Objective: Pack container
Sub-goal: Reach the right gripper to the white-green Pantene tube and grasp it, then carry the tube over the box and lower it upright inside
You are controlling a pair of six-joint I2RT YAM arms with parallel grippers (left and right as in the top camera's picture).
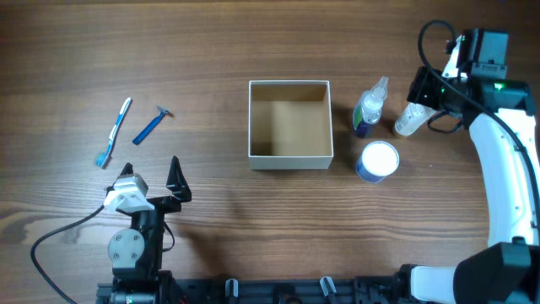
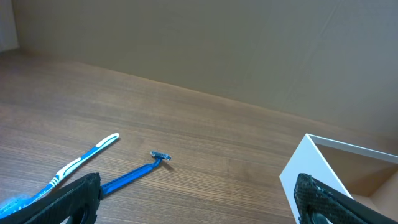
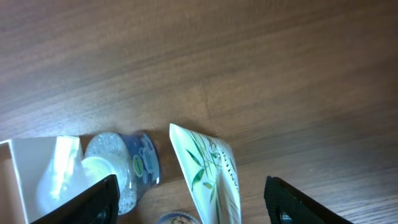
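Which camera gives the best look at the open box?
The overhead view: it shows the whole box, all four white walls and its bare brown floor. The left wrist view catches just one corner; the right wrist view only a sliver at its left edge.

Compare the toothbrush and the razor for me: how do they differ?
The toothbrush is longer and white and blue; the razor is shorter, with an all-blue handle. The toothbrush's bristles are at its end nearer the robot; the razor's head is at its far end. The razor lies nearer the container. Both lie flat on the table, slanted alike.
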